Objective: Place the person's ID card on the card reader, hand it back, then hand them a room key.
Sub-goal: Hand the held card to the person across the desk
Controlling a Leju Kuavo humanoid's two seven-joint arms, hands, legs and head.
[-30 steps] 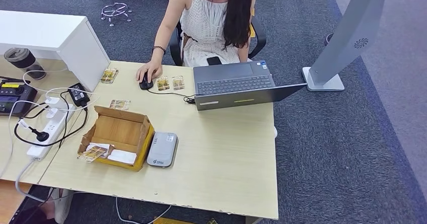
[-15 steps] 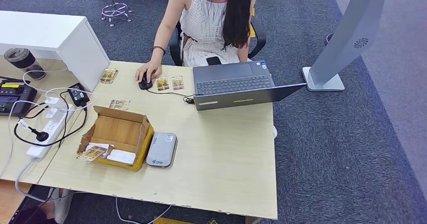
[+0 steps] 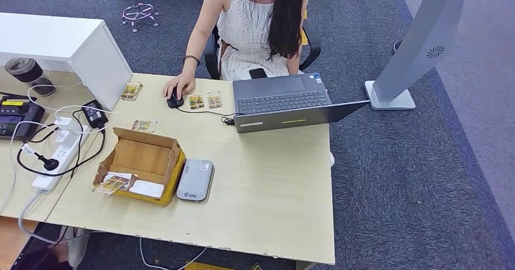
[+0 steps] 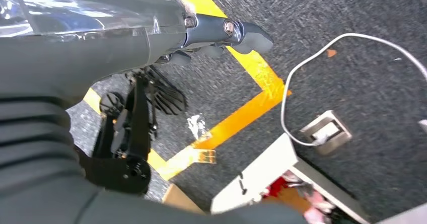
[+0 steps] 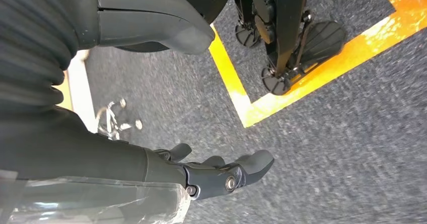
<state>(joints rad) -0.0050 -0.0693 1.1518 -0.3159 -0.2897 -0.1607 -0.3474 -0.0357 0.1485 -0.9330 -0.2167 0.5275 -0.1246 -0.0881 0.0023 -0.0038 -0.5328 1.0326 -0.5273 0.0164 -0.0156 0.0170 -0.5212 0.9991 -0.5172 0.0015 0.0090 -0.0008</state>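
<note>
head view / box: open cardboard box (image 3: 143, 164) on the desk, flaps up; inside, a picture card (image 3: 111, 184) at the near-left corner and a white slip (image 3: 147, 188) beside it
head view / card reader: flat grey device (image 3: 195, 179) with rounded corners, lying just beside the box's right side, nothing on top
head view / cards: two picture cards (image 3: 205, 100) side by side between the mouse and the laptop; one more (image 3: 131, 90) near the white cabinet, another (image 3: 144, 125) just behind the box; can't tell which are room keys, and can't pick out an ID card
head view / person: seated at the far side of the desk, hand (image 3: 178, 86) on a black mouse (image 3: 175, 99)
head view / desk: pale wood top (image 3: 273, 185), chipped near edge; grey laptop (image 3: 281, 102) open, its screen standing up at a tilt; white power strip (image 3: 56, 159) with black cables on the left, black unit (image 3: 16, 116) and a dark cup (image 3: 27, 72) further left
head view / room: grey carpet, white cabinet (image 3: 61, 44) at left, grey kiosk stand (image 3: 419, 45) at right
left wrist view / left hand: left hand (image 4: 221, 35) hangs over the carpet, fingers loosely curled, holding nothing
left wrist view / floor: yellow tape lines (image 4: 252, 88), white cable (image 4: 322, 58) running to a floor socket (image 4: 325, 132)
right wrist view / right hand: right hand (image 5: 221, 171) hangs over grey carpet, fingers loosely bent, nothing in them
right wrist view / floor: yellow tape corner (image 5: 282, 95)
</note>
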